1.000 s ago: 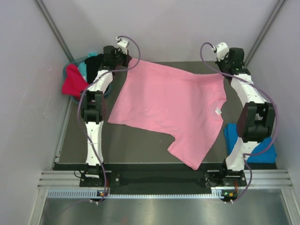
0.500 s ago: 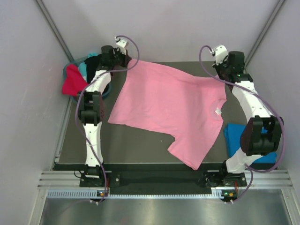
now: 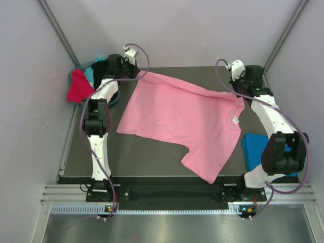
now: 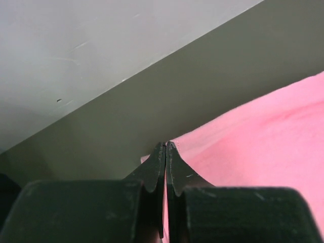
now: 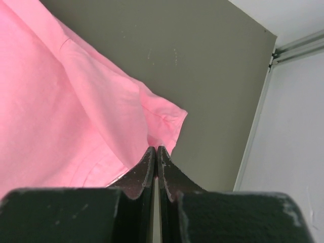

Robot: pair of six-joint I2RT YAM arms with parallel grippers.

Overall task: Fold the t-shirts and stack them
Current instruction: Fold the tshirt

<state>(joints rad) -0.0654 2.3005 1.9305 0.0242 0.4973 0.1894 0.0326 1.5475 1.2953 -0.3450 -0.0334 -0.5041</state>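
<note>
Left gripper (image 4: 165, 147) and right gripper (image 5: 155, 149) are still pinching the pink t-shirt (image 3: 187, 116) by its far edge, drawing that edge nearer than before across the table (image 3: 142, 157).

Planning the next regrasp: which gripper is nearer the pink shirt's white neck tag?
Right. The right gripper grips a far corner of the pink t-shirt, close to the neck tag; the left gripper grips the opposite far corner.

One pink t-shirt (image 3: 182, 116), one blue t-shirt (image 3: 251, 152), one red tee (image 3: 78, 87), one teal tee (image 3: 88, 75), one black tee (image 3: 97, 65), five shirts in all, two white robot arms, the left arm (image 3: 99, 147) and the right arm (image 3: 271, 114), one dark table (image 3: 152, 157).
</note>
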